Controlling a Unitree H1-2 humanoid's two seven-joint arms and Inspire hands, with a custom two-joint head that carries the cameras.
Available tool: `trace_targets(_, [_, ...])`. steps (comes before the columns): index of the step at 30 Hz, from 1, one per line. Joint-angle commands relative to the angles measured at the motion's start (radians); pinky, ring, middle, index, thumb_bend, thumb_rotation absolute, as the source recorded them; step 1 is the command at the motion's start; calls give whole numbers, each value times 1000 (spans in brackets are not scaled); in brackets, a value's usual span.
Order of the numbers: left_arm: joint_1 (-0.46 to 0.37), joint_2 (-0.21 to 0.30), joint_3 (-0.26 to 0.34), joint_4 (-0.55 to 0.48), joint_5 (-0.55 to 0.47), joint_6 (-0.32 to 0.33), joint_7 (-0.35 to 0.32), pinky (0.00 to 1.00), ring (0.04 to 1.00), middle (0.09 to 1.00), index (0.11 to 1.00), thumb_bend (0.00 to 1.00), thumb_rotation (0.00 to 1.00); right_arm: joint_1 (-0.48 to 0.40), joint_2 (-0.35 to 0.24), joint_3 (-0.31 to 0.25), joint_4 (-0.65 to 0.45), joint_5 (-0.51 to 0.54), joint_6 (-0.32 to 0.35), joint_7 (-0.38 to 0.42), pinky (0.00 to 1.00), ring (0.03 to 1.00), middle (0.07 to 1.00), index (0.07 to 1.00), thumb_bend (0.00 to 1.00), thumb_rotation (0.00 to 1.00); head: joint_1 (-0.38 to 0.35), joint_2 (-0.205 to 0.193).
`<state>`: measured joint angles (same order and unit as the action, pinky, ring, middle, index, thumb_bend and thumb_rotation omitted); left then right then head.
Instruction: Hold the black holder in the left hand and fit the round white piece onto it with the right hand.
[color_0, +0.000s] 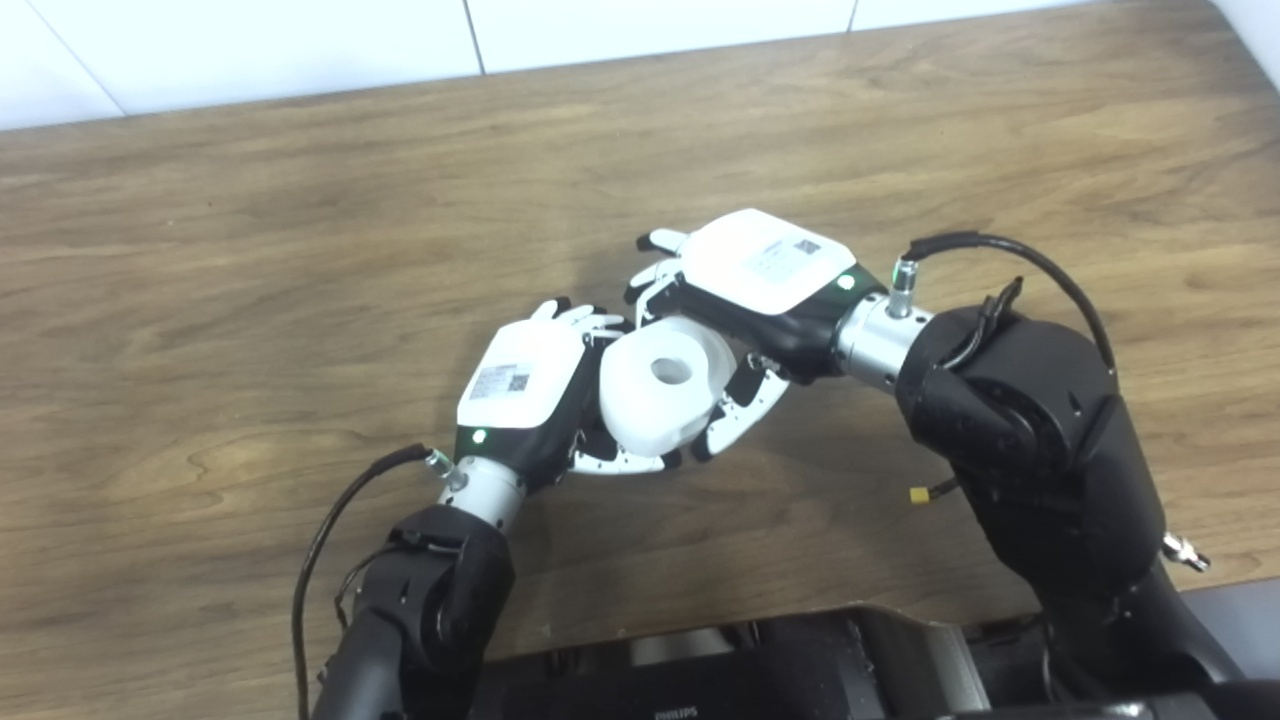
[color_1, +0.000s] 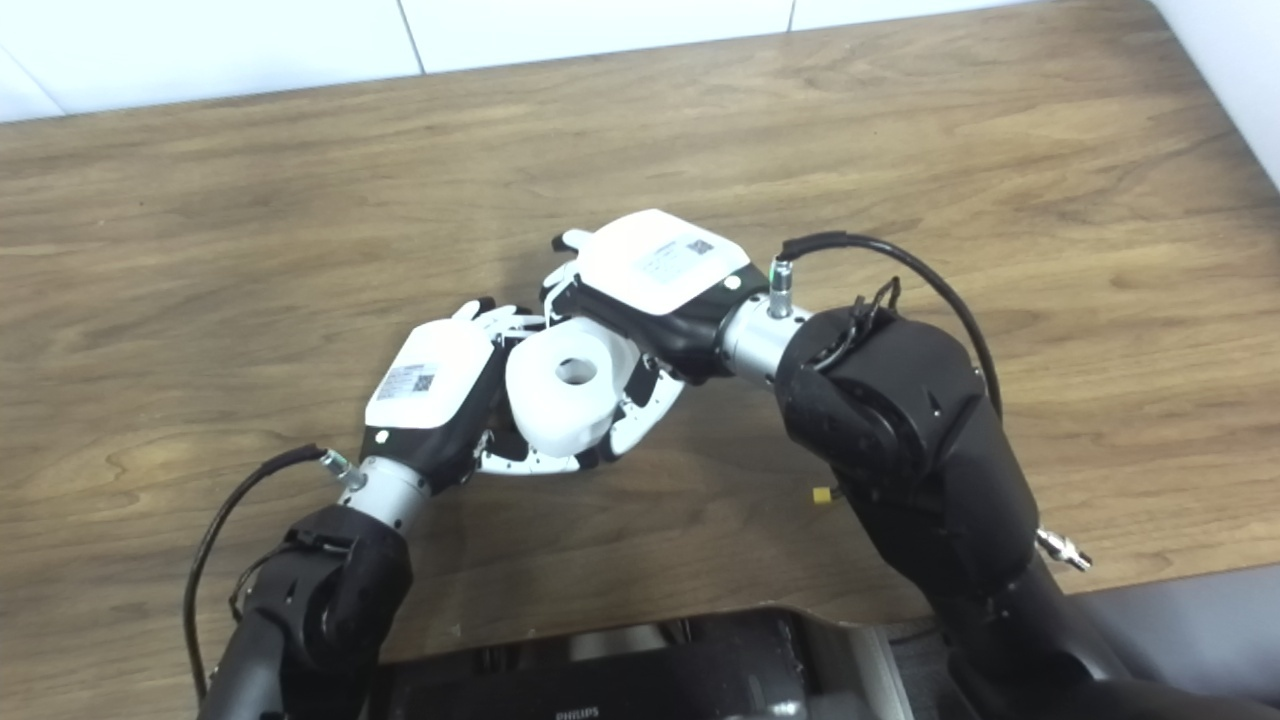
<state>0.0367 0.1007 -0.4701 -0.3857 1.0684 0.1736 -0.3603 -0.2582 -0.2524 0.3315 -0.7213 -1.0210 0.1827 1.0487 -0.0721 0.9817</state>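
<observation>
The round white piece (color_0: 660, 385), a thick roll with a hole in its top face, is at the table's middle, pressed between my two hands. My right hand (color_0: 765, 265) reaches in from the right and is shut on it, fingers (color_0: 655, 290) over its far side, thumb (color_0: 735, 420) under its near side. My left hand (color_0: 520, 385) is curled against the piece's left side, thumb (color_0: 620, 462) beneath it. The black holder is almost wholly hidden inside that hand; only a dark sliver (color_0: 597, 440) shows between palm and piece. I cannot tell how far the piece sits on it.
The wooden table (color_0: 250, 250) spreads out on all sides of the hands. A white wall (color_0: 300, 40) runs along its far edge, and the table's right edge (color_1: 1225, 110) shows at the upper right. A black Philips device (color_0: 700, 670), like a monitor, is at the bottom middle.
</observation>
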Motion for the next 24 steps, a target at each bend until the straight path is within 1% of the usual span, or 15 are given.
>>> trace_targets(1, [-11,-11,-5,-19,-1,-13,6,966,880,806,488,517,58,-30,6,-2,-27,0,-16,-1,910,961,842,715,986,360,-1,1])
trace_targets(9, [-14,-9,-7,-17,-1,-13,0,973,882,805,488,517,58,-47,10,-5,-41,-6,-22,16,914,967,848,744,999,384,-1,-2])
trace_targets(15, [-16,-9,-12,-10,1,-19,6,967,883,807,488,517,59,-50,13,-7,-47,-22,-35,17,915,964,848,737,991,348,0,-5])
trace_targets(24, [-19,-6,-13,1,2,-23,15,960,881,808,488,518,58,-67,23,-24,-62,-20,-27,23,900,959,846,733,992,342,-2,-7])
